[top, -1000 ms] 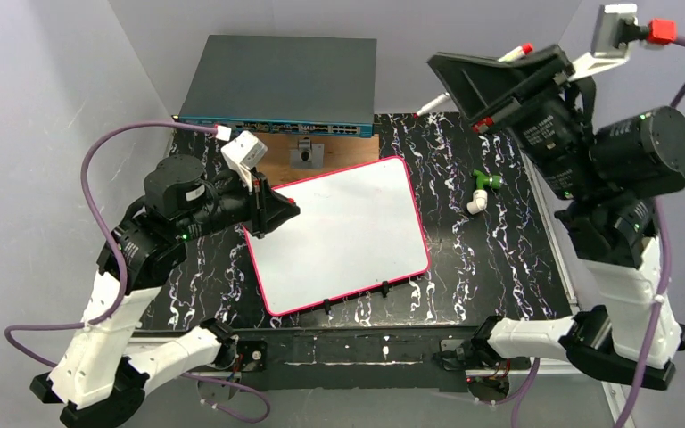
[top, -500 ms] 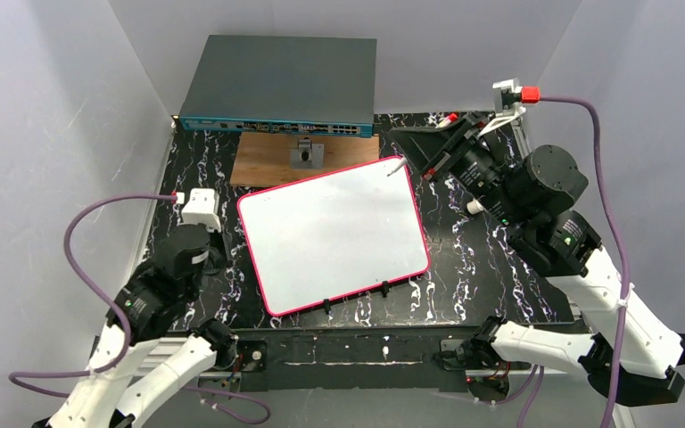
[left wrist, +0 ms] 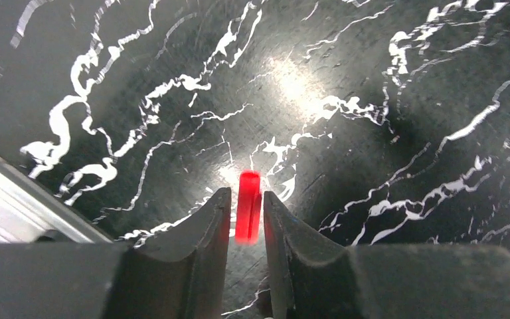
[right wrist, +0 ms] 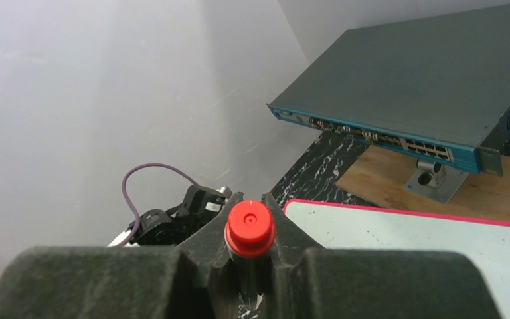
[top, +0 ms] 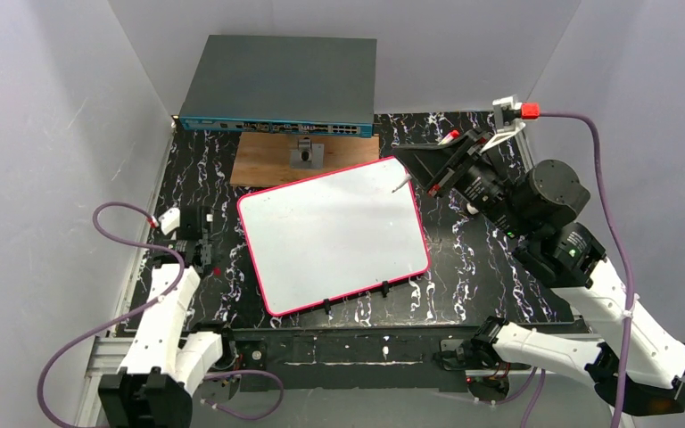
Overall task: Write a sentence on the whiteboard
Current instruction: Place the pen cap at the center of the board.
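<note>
The left arm [top: 165,312] sits folded low, its wrist tipped downward, the left gripper [left wrist: 246,199] with jaws narrowly apart either side of a red cap [left wrist: 248,212]. The right arm [top: 589,285] reaches forward and inward, elbow raised, the right gripper [top: 430,168] clamped on a marker [right wrist: 250,229].

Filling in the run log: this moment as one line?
right tool: shut on marker, tip at far right corner of whiteboard | left tool: astride red cap, grip unclear, as is whether cap is clear of table | writing: none visible

The whiteboard [top: 334,236] lies flat in the middle of the table [top: 491,259], slightly askew. It is white with rounded corners, a thin pink-red rim, and two black clips on its near long edge.
</note>
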Robot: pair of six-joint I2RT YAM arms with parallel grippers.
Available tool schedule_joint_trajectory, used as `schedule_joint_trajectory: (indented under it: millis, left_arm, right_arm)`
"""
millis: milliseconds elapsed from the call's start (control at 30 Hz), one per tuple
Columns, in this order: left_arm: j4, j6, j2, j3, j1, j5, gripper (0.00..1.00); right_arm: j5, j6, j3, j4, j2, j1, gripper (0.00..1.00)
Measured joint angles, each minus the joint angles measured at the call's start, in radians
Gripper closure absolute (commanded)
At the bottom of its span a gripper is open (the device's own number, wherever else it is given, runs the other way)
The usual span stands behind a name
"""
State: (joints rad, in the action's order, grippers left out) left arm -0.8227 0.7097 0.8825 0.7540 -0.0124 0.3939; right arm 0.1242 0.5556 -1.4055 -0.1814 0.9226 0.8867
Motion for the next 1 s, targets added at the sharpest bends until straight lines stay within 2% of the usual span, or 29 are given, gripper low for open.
schedule_joint_trajectory:
  millis: [100,200,267,433,600,733,800,900,1000]
  left_arm:
    - [0.068,0.062,0.049,-0.072,0.039,-0.048,0.71]
    - [0.121,0.123,0.096,-0.159,0.072,-0.094,0.53]
    - [0.135,0.158,0.137,-0.185,0.082,-0.112,0.45]
    - [0.163,0.190,0.205,-0.176,0.088,-0.127,0.12]
    - [0.115,0.159,0.156,-0.058,0.089,-0.113,0.09]
    - [0.076,0.065,0.068,0.081,0.089,-0.116,0.15]
    - [0.074,-0.027,0.002,0.151,0.089,-0.144,0.20]
    - [0.107,-0.190,-0.077,0.235,0.089,-0.262,0.21]
    - [0.166,-0.359,-0.131,0.299,0.067,-0.497,0.20]
  right_arm:
    - [-0.005,0.008,0.018,-0.004,0.002,0.000,0.99]
    - [-0.008,0.014,0.025,-0.003,0.002,0.000,0.99]
    - [-0.011,0.016,0.030,-0.003,-0.003,0.000,0.99]
    - [-0.010,0.017,0.061,-0.002,-0.034,0.000,0.99]
    - [0.002,0.023,0.082,-0.003,-0.062,0.000,0.99]
    - [0.006,0.059,0.069,-0.023,-0.041,0.000,0.99]
    - [0.003,0.086,0.034,-0.059,-0.010,0.000,0.99]
    - [-0.025,0.136,-0.050,-0.111,0.063,0.000,0.99]
    - [-0.088,0.202,-0.097,-0.137,0.141,0.000,0.99]
